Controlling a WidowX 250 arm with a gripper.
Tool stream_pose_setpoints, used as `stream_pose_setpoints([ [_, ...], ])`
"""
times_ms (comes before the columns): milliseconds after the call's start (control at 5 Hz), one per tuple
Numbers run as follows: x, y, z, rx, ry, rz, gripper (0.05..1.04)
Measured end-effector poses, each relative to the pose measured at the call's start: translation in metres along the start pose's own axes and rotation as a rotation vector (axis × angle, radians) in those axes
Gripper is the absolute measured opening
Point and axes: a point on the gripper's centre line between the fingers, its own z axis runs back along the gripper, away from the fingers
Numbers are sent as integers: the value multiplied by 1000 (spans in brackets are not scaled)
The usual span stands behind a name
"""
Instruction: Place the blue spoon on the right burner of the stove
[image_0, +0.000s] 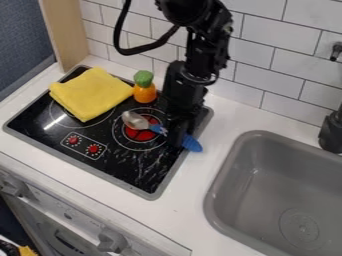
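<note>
Gripper (175, 137) low at handle of blue spoon (157, 128); can't tell how far open, or whether it grips spoon. Bowl (135, 121) beside gripper, over right burner (141, 134), likely target spot; handle tip (192, 144) juts past gripper's other side, probably for mid-handle balance.

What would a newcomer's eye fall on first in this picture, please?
Probably the folded yellow cloth, bright against the black stovetop over its left burner. Next comes the blue-handled spoon, its metal bowl over the red-centred right burner and the black gripper at its handle. Behind them stands a small orange object with a green top.
</note>
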Motion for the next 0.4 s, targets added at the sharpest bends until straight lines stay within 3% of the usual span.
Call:
stream_pose_setpoints([
  [200, -6, 5, -3, 6, -2, -11, 471],
  [400, -5, 2, 0, 6, -12, -25, 785],
])
